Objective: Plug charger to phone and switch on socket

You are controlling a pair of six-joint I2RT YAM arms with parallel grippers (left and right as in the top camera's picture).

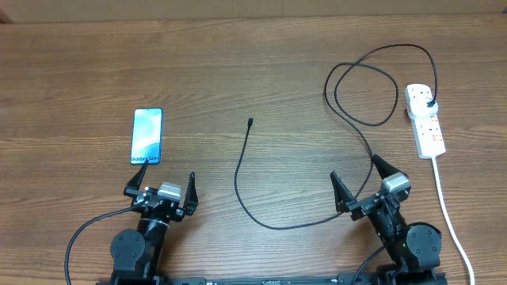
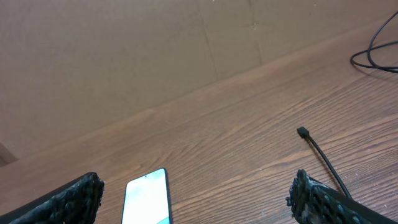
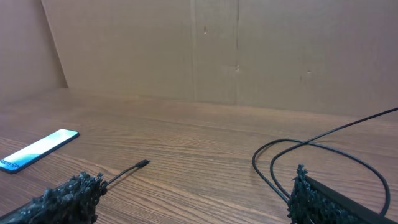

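Note:
The phone [image 1: 146, 136] lies flat on the left of the table, blue screen up; it also shows in the left wrist view [image 2: 148, 197] and the right wrist view [image 3: 38, 149]. The charger cable [image 1: 240, 186] curves across the middle, its connector tip [image 1: 250, 122] lying free on the wood, its black plug [image 1: 428, 105] seated in the white socket strip [image 1: 426, 119] at the far right. The tip also shows in the left wrist view [image 2: 303, 132] and the right wrist view [image 3: 142, 164]. My left gripper [image 1: 159, 184] is open and empty just near of the phone. My right gripper [image 1: 354, 176] is open and empty over the cable.
The socket's thick white cord [image 1: 447, 210] runs down the right side to the table's front edge. Cable loops [image 1: 364, 87] lie at the back right. A brown cardboard wall [image 3: 205, 50] stands behind the table.

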